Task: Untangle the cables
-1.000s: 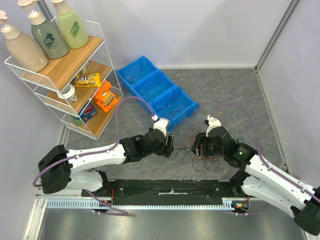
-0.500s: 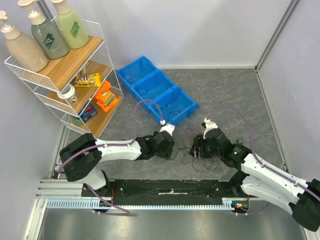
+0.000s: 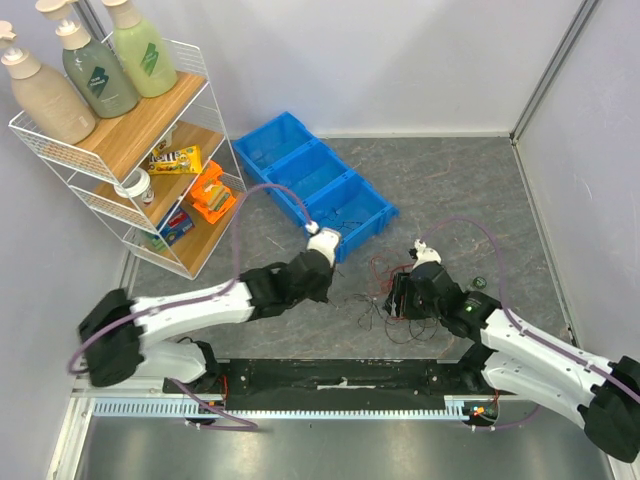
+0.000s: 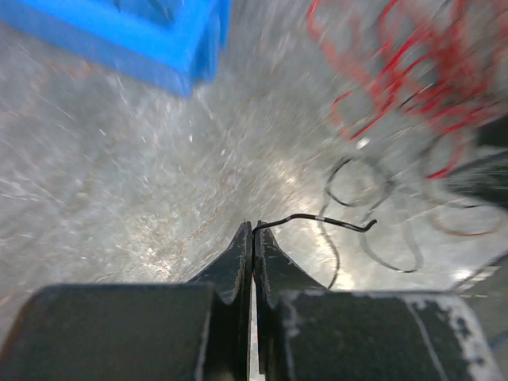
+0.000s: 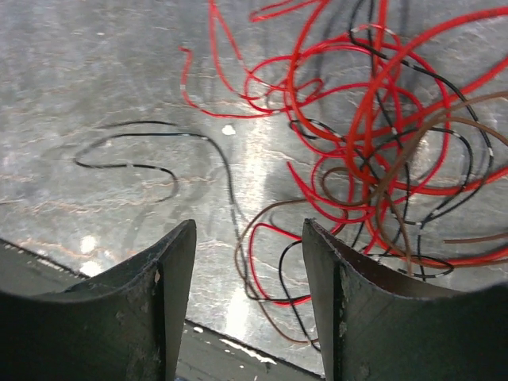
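The cables [image 3: 385, 290] lie as a loose tangle of thin red, black and brown wires on the grey table between my two grippers. In the left wrist view my left gripper [image 4: 253, 228] is shut, and one black wire [image 4: 317, 217] comes out of its tips, running right toward the red loops [image 4: 397, 71]. From above, that gripper [image 3: 335, 292] sits at the tangle's left edge. My right gripper [image 5: 248, 224] stands open low over the tangle's near side, with red, brown and black loops [image 5: 373, 119] lying between and beyond its fingers. It shows at the tangle's right side [image 3: 400, 296].
A blue three-part bin [image 3: 315, 185] stands behind the left gripper and shows at the left wrist view's top [image 4: 119, 32]. A white wire shelf [image 3: 130, 150] with bottles and packets fills the far left. The black base rail [image 3: 340, 378] runs along the near edge.
My left gripper has closed on the black wire at the tangle's left edge, and its arm has shifted slightly. The right gripper's jaws have narrowed a little but stay open.
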Controlling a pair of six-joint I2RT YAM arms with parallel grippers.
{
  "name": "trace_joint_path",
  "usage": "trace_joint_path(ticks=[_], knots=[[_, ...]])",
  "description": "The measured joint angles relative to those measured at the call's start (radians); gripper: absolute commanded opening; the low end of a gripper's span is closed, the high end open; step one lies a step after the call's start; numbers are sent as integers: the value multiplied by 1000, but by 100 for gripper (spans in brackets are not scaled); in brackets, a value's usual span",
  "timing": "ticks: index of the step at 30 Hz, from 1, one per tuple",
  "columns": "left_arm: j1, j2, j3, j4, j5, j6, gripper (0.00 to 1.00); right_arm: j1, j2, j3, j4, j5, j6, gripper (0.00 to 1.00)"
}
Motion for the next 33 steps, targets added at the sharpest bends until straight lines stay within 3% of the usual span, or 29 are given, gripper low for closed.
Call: trace_joint_path(ticks=[6, 8, 12, 18, 22, 24, 29, 33], knots=[[0, -358, 37, -22, -49, 29, 2, 0, 50, -45, 12, 61, 46, 47], [0, -381, 70, -37, -57, 50, 1, 0, 58, -63, 19, 80, 65, 40], [0, -390, 171, -79, -103, 126, 2, 0, 58, -98, 48, 104, 97, 40], [0, -417, 234, -94, -169, 216, 2, 0, 58, -75, 19, 106, 72, 50], [0, -427, 234, -108, -187, 232, 2, 0, 46, 55, -60, 109, 14, 72], [0, -428, 234, -119, -203, 235, 2, 0, 23, 138, -84, 113, -14, 77], [0, -453, 234, -139, -232, 238, 2, 0, -3, 261, -149, 102, -19, 79], [0, -476, 234, -144, -235, 238, 2, 0, 14, 295, -224, 98, 84, 71]])
